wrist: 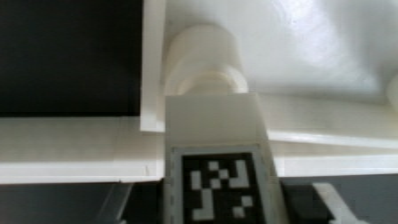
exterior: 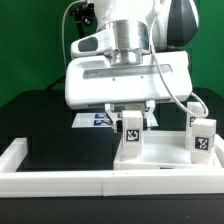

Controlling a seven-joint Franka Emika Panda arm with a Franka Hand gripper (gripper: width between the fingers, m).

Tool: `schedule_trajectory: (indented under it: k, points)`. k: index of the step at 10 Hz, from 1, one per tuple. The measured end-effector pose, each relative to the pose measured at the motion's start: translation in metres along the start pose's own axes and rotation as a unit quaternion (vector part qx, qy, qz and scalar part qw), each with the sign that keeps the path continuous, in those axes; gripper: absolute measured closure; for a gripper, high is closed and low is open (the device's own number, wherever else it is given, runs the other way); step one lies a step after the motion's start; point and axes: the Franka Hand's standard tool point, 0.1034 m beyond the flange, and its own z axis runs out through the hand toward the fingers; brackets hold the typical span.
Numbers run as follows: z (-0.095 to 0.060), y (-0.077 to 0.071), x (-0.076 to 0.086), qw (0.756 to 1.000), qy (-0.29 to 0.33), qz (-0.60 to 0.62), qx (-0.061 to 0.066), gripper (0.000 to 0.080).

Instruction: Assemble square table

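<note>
White plastic is dominating the scene: the square slab [exterior: 165,165] of the table is lying flat toward the exterior view's right, against the long border wall [exterior: 55,180] that is running along the near edge and turning up at the exterior view's left. Black matte tabletop [exterior: 50,120] is showing in the space the wall is enclosing, and a green backdrop [exterior: 30,40] is filling the room behind the arm. Far back, under the arm, the marker board [exterior: 100,120] is lying flat on the black surface.

One tagged leg [exterior: 131,137] is standing upright on the slab, and the gripper [exterior: 131,117] is reaching down over it at a tilt, its fingers closing on the leg's top from both sides. In the wrist view the same leg [wrist: 214,150] is filling the middle of the picture, its black-white tag facing the camera and its rounded far end sitting on the slab [wrist: 320,60]. A second tagged leg [exterior: 203,137] is standing at the slab's edge on the exterior view's right, well apart from the gripper.
</note>
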Motion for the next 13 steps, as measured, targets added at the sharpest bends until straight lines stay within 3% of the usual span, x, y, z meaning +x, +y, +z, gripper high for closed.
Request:
schedule_trajectory:
  k: [7,8,9,13]
  points:
    - [0.0034,-0.0013,-0.0014,1.000,0.009,0.000,-0.002,0.0509]
    - [0.0035,-0.0012,-0.0014,1.000,0.009,0.000,-0.002,0.0305]
    - [0.0035,-0.0012,-0.0015,1.000,0.009,0.000,-0.002,0.0201]
    - [0.0036,-0.0012,-0.0016,1.000,0.009,0.000,-0.002,0.0151]
